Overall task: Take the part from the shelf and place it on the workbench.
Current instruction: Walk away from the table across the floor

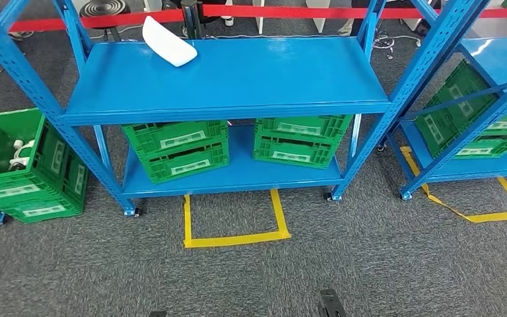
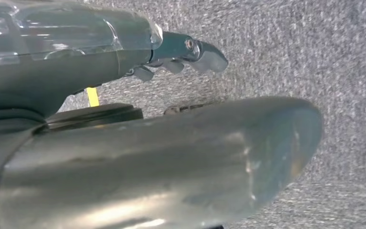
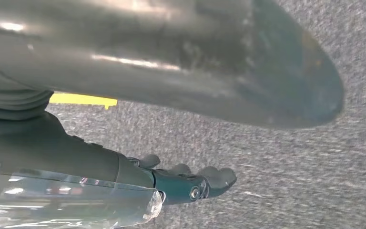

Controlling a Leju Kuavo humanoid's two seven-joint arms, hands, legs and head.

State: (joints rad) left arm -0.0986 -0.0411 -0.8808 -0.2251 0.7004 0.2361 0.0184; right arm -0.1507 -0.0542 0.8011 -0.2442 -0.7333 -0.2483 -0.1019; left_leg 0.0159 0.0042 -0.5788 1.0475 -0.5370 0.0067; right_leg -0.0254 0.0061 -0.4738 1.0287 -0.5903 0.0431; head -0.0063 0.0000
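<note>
A white curved part (image 1: 168,41) lies on the top board of the blue shelf (image 1: 237,79), toward its back left. My left hand (image 2: 181,55) hangs over grey carpet with its fingers stretched out and nothing in them. My right hand (image 3: 190,181) hangs the same way over the carpet, fingers extended and holding nothing. Both hands are far from the part.
Green crates (image 1: 175,148) (image 1: 300,139) sit on the shelf's lower board. Another green crate (image 1: 20,165) with white parts stands at the left, and a second blue rack (image 1: 475,112) with crates at the right. A yellow tape outline (image 1: 234,221) marks the carpet before the shelf. Red barrier tape (image 1: 264,12) runs behind.
</note>
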